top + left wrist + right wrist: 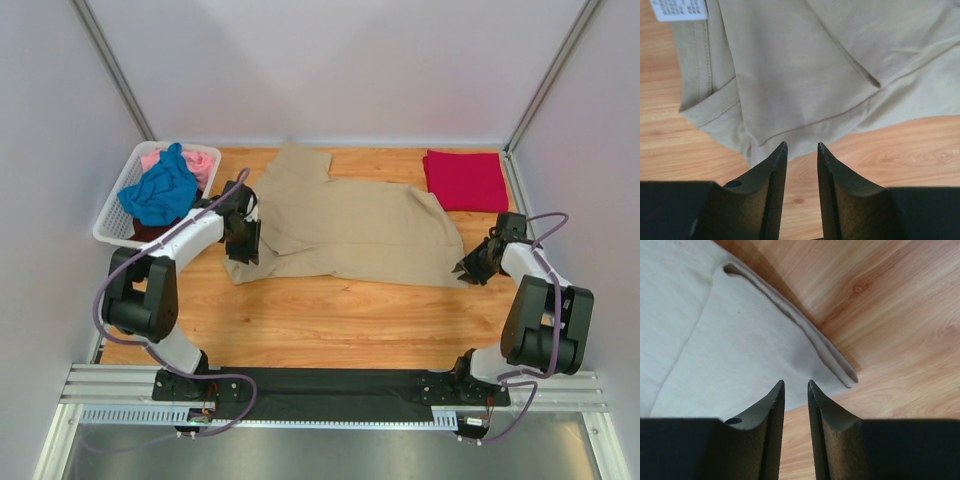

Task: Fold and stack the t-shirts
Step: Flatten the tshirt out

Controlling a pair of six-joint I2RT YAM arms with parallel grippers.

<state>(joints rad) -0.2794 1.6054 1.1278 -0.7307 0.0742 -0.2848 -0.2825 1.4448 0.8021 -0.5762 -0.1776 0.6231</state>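
Observation:
A tan t-shirt [350, 230] lies folded over on the wooden table [330, 320], one sleeve pointing toward the back. A red t-shirt [465, 180] rests folded at the back right. Blue [160, 192] and pink [200, 160] t-shirts fill the basket, with a dark one [148, 232] under them. My left gripper [243, 243] is open at the tan shirt's near-left corner [765, 145], with the shirt's edge visible between its fingertips [780, 150]. My right gripper [470, 270] is open at the near-right corner [840, 375], holding nothing.
A white lattice basket [112, 215] stands at the back left against the wall. White walls close in the table on three sides. A white care label [680, 9] shows on the tan shirt's left edge.

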